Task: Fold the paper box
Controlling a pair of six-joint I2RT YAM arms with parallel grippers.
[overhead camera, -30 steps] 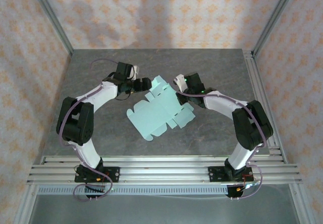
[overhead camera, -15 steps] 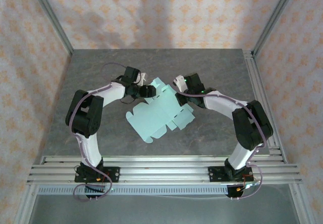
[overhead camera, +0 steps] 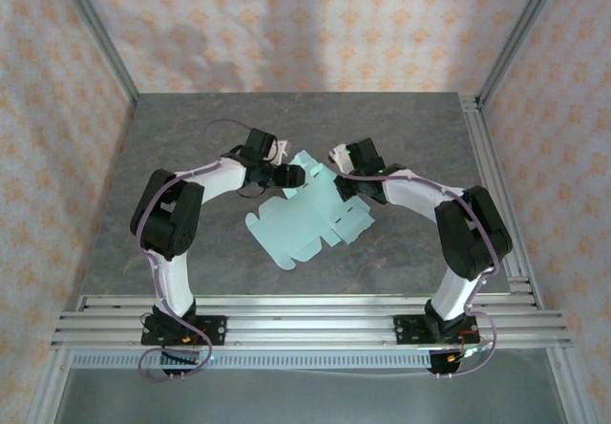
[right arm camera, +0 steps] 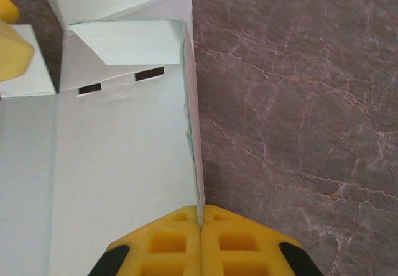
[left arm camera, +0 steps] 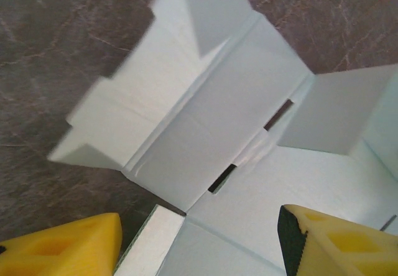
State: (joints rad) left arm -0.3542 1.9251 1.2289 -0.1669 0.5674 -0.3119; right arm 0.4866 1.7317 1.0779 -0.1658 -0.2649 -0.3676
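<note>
The paper box (overhead camera: 304, 219) is a pale mint die-cut sheet lying mid-table, partly folded, with some flaps raised. My right gripper (overhead camera: 341, 184) is at its far right edge. In the right wrist view the yellow fingertips (right arm camera: 186, 229) are pressed together on an upright side wall of the paper box (right arm camera: 118, 158), and my right gripper (right arm camera: 200, 225) is shut on that thin edge. My left gripper (overhead camera: 286, 176) hovers at the sheet's far left corner. It is open (left arm camera: 199, 245), its yellow fingers (left arm camera: 68, 245) straddling a raised flap and a slotted panel of the paper box (left arm camera: 236, 102).
The grey marbled table (overhead camera: 191, 128) is bounded by aluminium rails along the near edge (overhead camera: 305, 319) and a rail on the right (overhead camera: 487, 176). Patterned walls enclose the back and sides.
My left arm has swung right and in over the sheet's far left corner, its jaws narrowing somewhat. The sheet has shifted slightly. The right gripper has kept its hold.
</note>
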